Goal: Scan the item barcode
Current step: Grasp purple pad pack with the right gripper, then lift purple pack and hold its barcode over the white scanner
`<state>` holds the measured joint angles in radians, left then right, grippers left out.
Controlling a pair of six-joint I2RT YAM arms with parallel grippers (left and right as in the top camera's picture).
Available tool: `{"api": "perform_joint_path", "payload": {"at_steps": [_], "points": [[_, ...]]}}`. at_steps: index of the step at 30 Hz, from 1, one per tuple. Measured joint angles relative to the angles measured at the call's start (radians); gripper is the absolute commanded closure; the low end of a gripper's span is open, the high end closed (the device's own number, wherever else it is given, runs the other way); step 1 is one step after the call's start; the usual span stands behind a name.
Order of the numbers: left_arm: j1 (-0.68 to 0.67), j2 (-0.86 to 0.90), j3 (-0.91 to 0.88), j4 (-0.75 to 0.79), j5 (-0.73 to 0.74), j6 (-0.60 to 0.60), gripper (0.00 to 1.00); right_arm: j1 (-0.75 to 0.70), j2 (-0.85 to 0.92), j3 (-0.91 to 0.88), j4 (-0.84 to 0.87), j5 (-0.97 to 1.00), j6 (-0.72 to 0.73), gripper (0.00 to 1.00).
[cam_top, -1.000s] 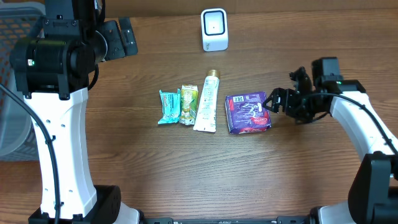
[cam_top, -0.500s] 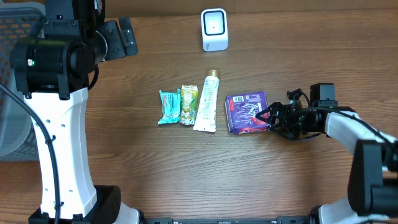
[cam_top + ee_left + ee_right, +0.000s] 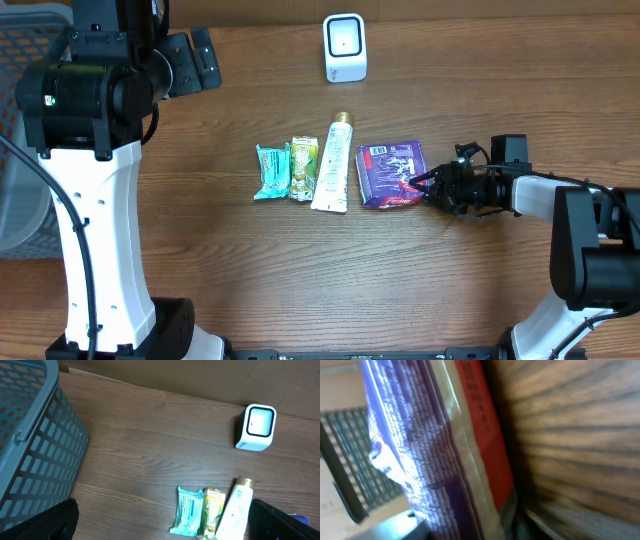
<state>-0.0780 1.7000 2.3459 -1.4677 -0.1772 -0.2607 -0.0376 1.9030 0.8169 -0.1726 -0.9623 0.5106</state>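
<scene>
A purple packet (image 3: 391, 172) with a red edge lies right of centre on the wooden table. My right gripper (image 3: 426, 186) comes in low from the right and is closing on the packet's right edge. In the right wrist view the purple packet (image 3: 420, 435) fills the picture, its edge running down between the jaws. The white barcode scanner (image 3: 345, 47) stands at the back of the table, also visible as the scanner (image 3: 256, 427) in the left wrist view. My left gripper (image 3: 165, 522) hangs open high above the table's left side, nothing between its fingers.
A teal packet (image 3: 271, 172), a yellow-green packet (image 3: 304, 168) and a white tube (image 3: 333, 166) lie in a row left of the purple packet. A grey mesh basket (image 3: 30, 435) stands at the far left edge.
My right gripper dropped and moved left onto the purple packet's edge, and is now closing on it. The packet shifted slightly left and back. The left arm has not moved.
</scene>
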Motion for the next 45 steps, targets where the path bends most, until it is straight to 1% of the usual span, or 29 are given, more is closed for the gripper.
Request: {"api": "perform_joint_path", "payload": {"at_steps": [3,7,10,13,17,20,29,32,39,42,45], "points": [[0.000,0.000,0.000,0.000,0.000,0.000,0.00,0.001,0.000,0.000,0.010,-0.006,0.008,0.92],[0.000,0.000,0.000,0.000,0.000,0.000,0.01,0.000,-0.006,0.000,-0.004,-0.017,0.013,0.93],[0.000,0.000,0.000,0.000,0.000,0.000,0.00,-0.001,-0.050,0.005,-0.086,-0.008,-0.002,0.95],[0.000,0.000,0.000,0.000,0.000,0.000,0.00,0.001,-0.135,0.038,-0.233,0.033,-0.039,0.96],[0.000,0.000,0.000,0.000,0.000,0.000,0.00,0.023,-0.266,0.126,-0.388,0.135,-0.083,0.96],[0.000,0.000,0.000,0.000,0.000,0.000,0.00,0.060,-0.330,0.197,-0.438,0.179,-0.109,0.96],[0.000,0.000,0.000,0.000,0.000,0.000,0.00,0.195,-0.417,0.483,-0.611,0.265,-0.180,0.96],[0.000,0.000,0.000,0.000,0.000,0.000,0.00,0.201,-0.438,0.528,-0.632,0.265,-0.199,0.96],[0.000,0.000,0.000,0.000,0.000,0.000,0.00,0.201,-0.456,0.533,-0.640,0.276,-0.216,0.96],[0.000,0.000,0.000,0.000,0.000,0.000,0.00,0.206,-0.456,0.535,-0.657,0.348,-0.211,0.96],[0.000,0.000,0.000,0.000,0.000,0.000,0.00,0.231,-0.455,0.573,-0.706,0.493,-0.203,0.96]]}}
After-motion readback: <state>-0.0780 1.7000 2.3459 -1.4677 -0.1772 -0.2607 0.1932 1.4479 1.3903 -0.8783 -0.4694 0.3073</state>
